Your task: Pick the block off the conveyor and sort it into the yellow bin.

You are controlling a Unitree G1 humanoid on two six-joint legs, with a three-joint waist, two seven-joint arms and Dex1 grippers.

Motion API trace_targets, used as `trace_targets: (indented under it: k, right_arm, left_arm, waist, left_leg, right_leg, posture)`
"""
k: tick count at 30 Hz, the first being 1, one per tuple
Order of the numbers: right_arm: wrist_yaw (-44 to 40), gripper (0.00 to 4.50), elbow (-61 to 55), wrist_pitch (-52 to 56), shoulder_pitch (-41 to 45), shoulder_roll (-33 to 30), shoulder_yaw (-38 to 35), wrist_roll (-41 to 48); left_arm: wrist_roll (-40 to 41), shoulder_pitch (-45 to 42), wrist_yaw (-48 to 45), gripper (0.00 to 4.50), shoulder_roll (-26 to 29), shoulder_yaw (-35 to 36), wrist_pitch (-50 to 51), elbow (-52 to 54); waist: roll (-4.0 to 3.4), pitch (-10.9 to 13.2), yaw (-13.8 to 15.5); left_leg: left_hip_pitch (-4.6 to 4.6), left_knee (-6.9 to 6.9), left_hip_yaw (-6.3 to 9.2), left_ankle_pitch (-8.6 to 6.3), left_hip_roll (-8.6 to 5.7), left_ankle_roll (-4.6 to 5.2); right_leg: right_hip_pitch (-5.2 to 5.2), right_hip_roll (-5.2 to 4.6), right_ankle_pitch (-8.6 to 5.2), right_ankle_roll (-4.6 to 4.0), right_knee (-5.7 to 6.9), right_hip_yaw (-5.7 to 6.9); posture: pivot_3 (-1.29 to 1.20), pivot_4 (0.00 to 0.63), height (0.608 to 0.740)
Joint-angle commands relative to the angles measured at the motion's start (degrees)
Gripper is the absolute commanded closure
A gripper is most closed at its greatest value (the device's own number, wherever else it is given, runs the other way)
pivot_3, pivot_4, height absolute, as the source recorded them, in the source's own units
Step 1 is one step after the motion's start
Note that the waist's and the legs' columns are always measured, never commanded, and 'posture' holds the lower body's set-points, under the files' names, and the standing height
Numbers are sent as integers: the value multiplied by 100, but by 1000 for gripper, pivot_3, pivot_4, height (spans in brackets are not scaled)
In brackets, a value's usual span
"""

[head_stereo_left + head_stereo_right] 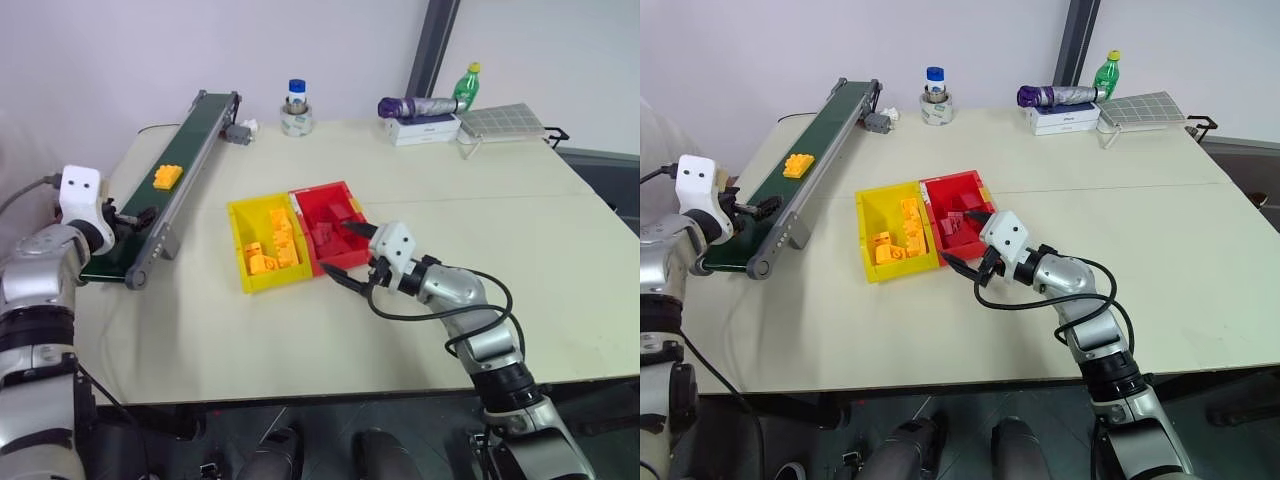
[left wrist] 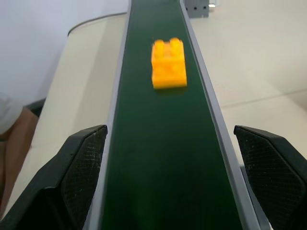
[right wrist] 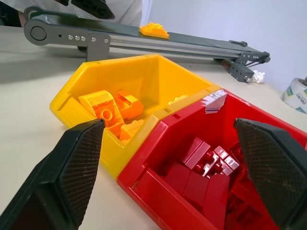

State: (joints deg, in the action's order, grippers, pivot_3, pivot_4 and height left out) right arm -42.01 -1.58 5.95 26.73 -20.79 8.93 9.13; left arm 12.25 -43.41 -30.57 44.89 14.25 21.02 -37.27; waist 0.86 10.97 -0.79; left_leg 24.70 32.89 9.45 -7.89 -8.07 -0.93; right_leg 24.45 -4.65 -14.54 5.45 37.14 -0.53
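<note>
The orange-yellow block (image 1: pixel 167 176) lies on the dark-green belt of the conveyor (image 1: pixel 196 133), about halfway along it. My left gripper (image 1: pixel 136 217) hovers open over the conveyor's near end, level with the belt. In the left wrist view the block (image 2: pixel 168 63) is ahead of its spread fingers (image 2: pixel 81 167), which hold nothing. The yellow bin (image 1: pixel 237 236) stands right of the conveyor and holds several orange-yellow bricks. My right gripper (image 1: pixel 352 256) is open and empty at the near side of the two bins, pointing towards them.
A red bin (image 1: pixel 340 190) with red bricks touches the yellow bin's right side. At the table's far edge stand a tape roll with a small bottle (image 1: pixel 296 112), a white box with a folded umbrella (image 1: pixel 420 118), a green bottle (image 1: pixel 467 85) and a grid tray (image 1: pixel 505 122).
</note>
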Motion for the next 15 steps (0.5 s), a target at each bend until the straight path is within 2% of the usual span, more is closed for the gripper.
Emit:
trace_targets:
  k: [1,15]
  right_arm:
    - [21,0,-285,-2,37,-7,-52,31]
    - [32,0,-354,51,6,-33,-69,35]
  left_arm:
    - [-45,-318,-51,38,90,62,-276,-247]
    - [-13,-640,-117,38,-60,86,-550,-916]
  waist:
    - [0,0,-1]
    - [0,0,-11]
  left_leg:
    - [0,0,-1,0,0,0]
    - [0,1,-1,1,0,0]
  right_leg:
    - [0,0,0,0,0,0]
    - [0,0,3,5,2,0]
  posture:
    - [0,150,740]
    - [0,150,740]
